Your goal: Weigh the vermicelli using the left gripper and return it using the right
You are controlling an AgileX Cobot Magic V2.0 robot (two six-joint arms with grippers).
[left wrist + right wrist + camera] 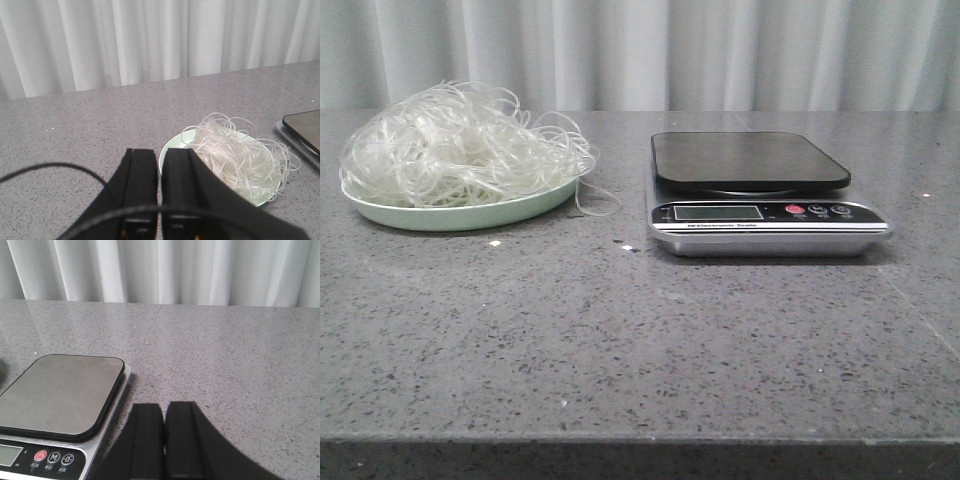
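The vermicelli (pixel 460 145) is a fluffy tangle of thin whitish strands heaped on a pale green plate (pixel 390 213) at the table's left; it also shows in the left wrist view (pixel 240 155). A digital scale (pixel 750 160) with a bare black platform stands to the right, seen too in the right wrist view (pixel 57 390). My left gripper (pixel 160 152) is shut and holds nothing, hovering short of the plate rim (pixel 167 147). My right gripper (pixel 164 407) is shut and empty, beside the scale's right edge. Neither gripper shows in the front view.
The grey speckled stone table (pixel 620 340) stretches toward the front edge. A white curtain (pixel 640 50) hangs behind it. A black cable (pixel 50 167) loops across the left wrist view.
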